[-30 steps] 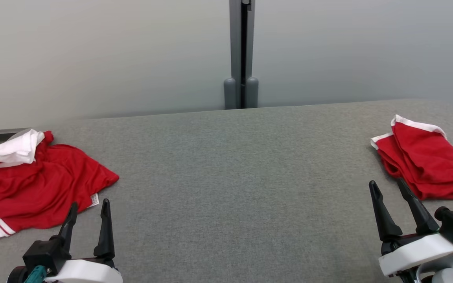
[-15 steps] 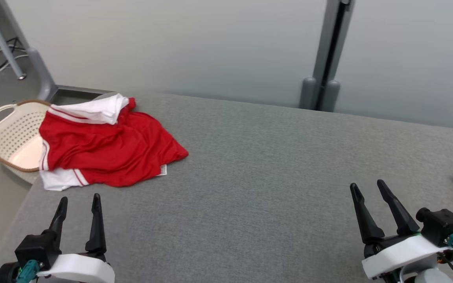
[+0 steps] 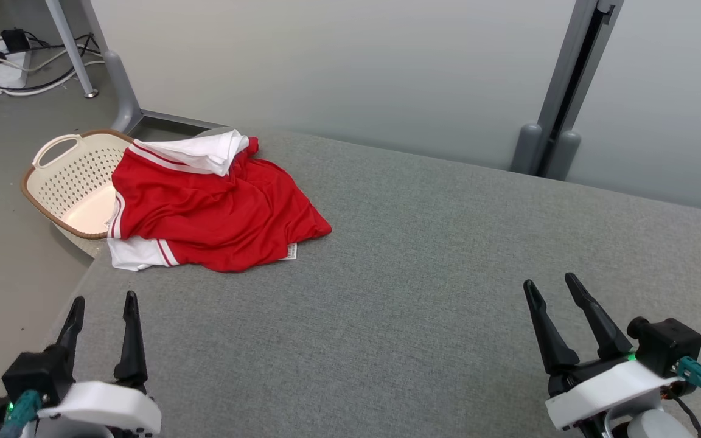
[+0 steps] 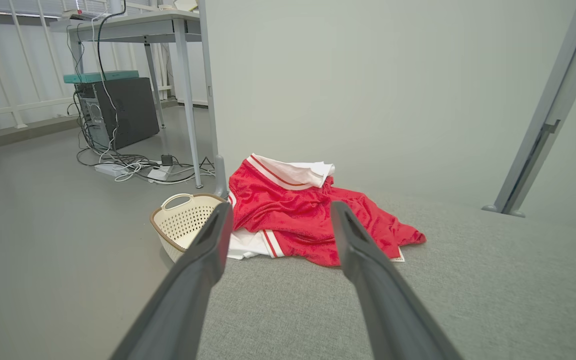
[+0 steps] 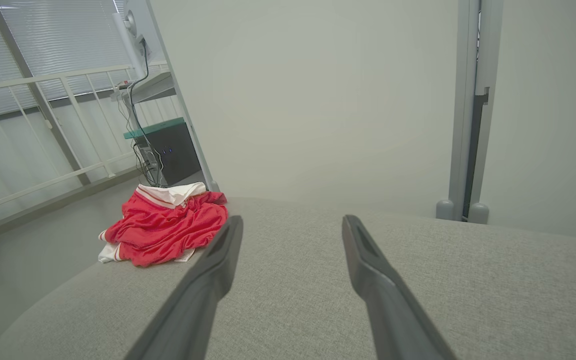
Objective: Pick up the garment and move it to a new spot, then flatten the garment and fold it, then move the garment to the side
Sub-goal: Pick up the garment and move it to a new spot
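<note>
**Garment (image 3: 216, 213) at 1 o'clock of left arm: left is nearer**

Left end effector (image 3: 104, 297) and right end effector (image 3: 549, 279) hover over the near bench (image 3: 387, 292) edge, both released and empty. The red-and-white heap lies at 1 o'clock from the left and 10 o'clock from the right, well apart from the latter. Its long axis runs roughly 10-to-4. Its far-left hem overhangs the grey fabric bench corner above a basket (image 3: 64, 182) on the floor (image 3: 3, 255). Beyond stands a pale partition, its post (image 3: 560, 91) at 1 o'clock.

Left gripper (image 3: 102, 300) low at the left, jaws spread wide — empty, right gripper (image 3: 552, 281) likewise parted, fingers pointed forward, nothing held
</note>
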`<state>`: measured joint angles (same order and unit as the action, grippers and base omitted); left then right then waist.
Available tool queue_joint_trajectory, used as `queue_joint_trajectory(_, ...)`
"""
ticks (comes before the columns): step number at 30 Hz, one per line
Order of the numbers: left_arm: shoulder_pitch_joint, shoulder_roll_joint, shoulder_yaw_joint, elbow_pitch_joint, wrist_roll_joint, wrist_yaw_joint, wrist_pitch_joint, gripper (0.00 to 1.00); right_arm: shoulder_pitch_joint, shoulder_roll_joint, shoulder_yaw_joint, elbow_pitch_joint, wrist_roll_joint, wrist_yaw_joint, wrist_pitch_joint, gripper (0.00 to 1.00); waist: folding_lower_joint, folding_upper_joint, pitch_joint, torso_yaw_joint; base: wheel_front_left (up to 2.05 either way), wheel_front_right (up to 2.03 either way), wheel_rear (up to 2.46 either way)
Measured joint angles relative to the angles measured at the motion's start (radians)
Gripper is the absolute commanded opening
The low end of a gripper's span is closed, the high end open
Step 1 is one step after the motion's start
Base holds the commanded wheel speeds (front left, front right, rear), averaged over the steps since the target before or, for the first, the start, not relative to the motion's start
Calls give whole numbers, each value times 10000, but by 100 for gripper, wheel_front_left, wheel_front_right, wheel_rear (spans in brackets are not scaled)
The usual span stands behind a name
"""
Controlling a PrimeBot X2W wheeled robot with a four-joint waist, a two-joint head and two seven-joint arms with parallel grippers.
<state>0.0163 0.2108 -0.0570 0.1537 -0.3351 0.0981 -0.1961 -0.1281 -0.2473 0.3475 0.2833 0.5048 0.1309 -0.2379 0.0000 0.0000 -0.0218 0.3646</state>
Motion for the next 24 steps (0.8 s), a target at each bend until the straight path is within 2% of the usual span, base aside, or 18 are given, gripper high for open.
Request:
queue_joint_trajectory(3, -334, 182, -52, -276, -10, -23, 527, 100, -145, -65, 77, -52, -15, 0, 0, 100, 0, 0, 117, -128, 0, 0, 0)
queue_joint_trajectory(6, -1315, 512, -90, -282, -286, -311, 1607, 100, -371, -261, 188, -307, -236, -2, -19, 100, 0, 0, 361, -298, 0, 0, 0)
queue_joint_trajectory(10, -3008, 1221, 59, 276, -585, -635, 3101, 100, -702, -433, 169, -587, -343, 0, -46, 100, 0, 0, 871, -589, 0, 0, 0)
queue_joint_trajectory(17, -5544, 2441, 798, 2416, -1576, -1181, 4738, 100, -1437, -573, 332, -965, -489, 0, 92, 100, 0, 0, 1949, -1441, 0, 0, 0)
queue_joint_trajectory(19, -6287, 2727, 974, 3429, -1862, -1419, 5062, 100, -1716, -635, 433, -1028, -487, -2, 98, 100, 0, 0, 2439, -1908, 0, 0, 0)
queue_joint_trajectory(24, -6952, 2932, 1127, 4997, -2176, -1513, 5402, 100, -2167, -650, 562, -1110, -483, 0, 82, 100, 0, 0, 3247, -2725, 0, 0, 0)
